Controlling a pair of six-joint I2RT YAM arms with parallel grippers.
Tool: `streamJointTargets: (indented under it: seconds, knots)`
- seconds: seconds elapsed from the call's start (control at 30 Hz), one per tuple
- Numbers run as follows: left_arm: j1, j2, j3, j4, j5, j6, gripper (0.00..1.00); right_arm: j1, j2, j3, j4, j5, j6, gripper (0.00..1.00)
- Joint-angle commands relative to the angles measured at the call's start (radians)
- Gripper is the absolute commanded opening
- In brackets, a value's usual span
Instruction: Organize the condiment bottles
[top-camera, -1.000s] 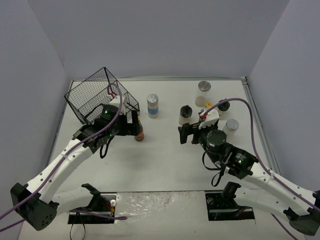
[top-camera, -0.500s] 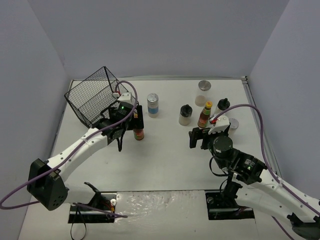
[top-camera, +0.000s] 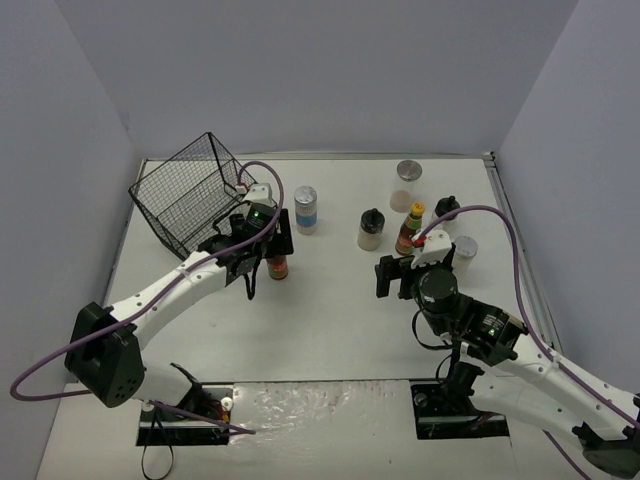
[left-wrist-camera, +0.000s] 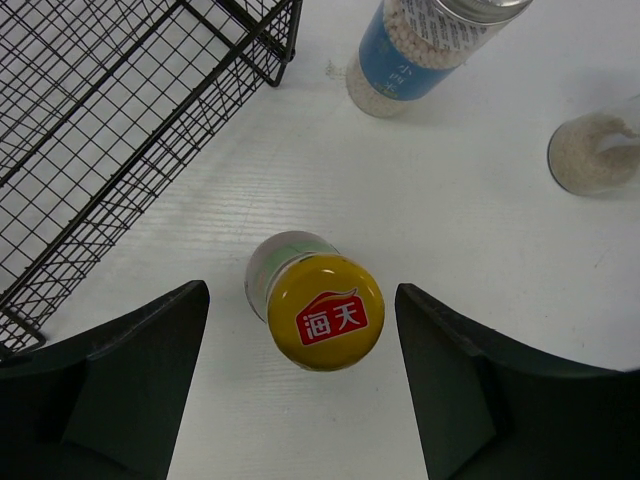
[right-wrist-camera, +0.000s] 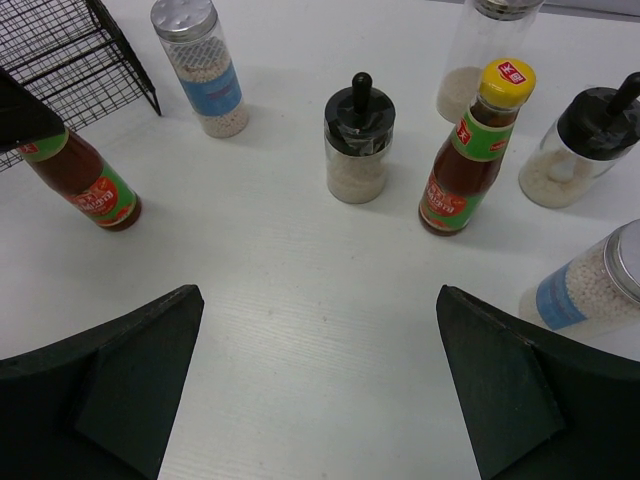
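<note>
Straddling the sauce bottle (left-wrist-camera: 266, 272), which stood upright on the table (left-wrist-camera: 480, 250) just beside the basket (left-wrist-camera: 120, 130), the left pincer (left-wrist-camera: 300, 295) was set part-open, clear of the yellow cap (left-wrist-camera: 325, 312) on both sides. Even closing was judged best, both fingers (left-wrist-camera: 130, 380) meeting together, so nothing was tipped. The right pincer (right-wrist-camera: 320, 297) was spread wide, empty.

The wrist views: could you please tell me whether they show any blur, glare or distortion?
Left wrist: the yellow cap is sharp, logo readable, no glare; the left gripper's fingers are dark and featureless. Right wrist: the sauce bottle by the basket leans outward, likely lens perspective; shadows soft.
</note>
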Motion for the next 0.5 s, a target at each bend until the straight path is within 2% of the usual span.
streamJointTargets:
  seconds: [0.0, 0.13, 0.2, 0.43, 0.47]
  knots:
    - [-0.018, -0.014, 0.046, 0.049, -0.049, -0.039, 0.7, -0.005, -0.001, 0.025, 0.036, -0.007, 0.005, 1.0]
    - [-0.026, -0.002, 0.044, 0.049, -0.085, -0.046, 0.62, -0.005, -0.005, 0.013, 0.033, -0.011, 0.007, 1.0]
    - [-0.027, 0.004, 0.048, 0.052, -0.094, -0.045, 0.53, -0.005, -0.009, 0.011, 0.03, -0.015, 0.007, 1.0]
    - [-0.027, 0.019, 0.051, 0.07, -0.106, -0.041, 0.34, -0.005, -0.025, 0.012, 0.022, -0.015, -0.017, 1.0]
    - [-0.027, 0.017, 0.051, 0.073, -0.112, -0.042, 0.28, -0.004, -0.025, 0.015, 0.021, -0.016, -0.02, 1.0]
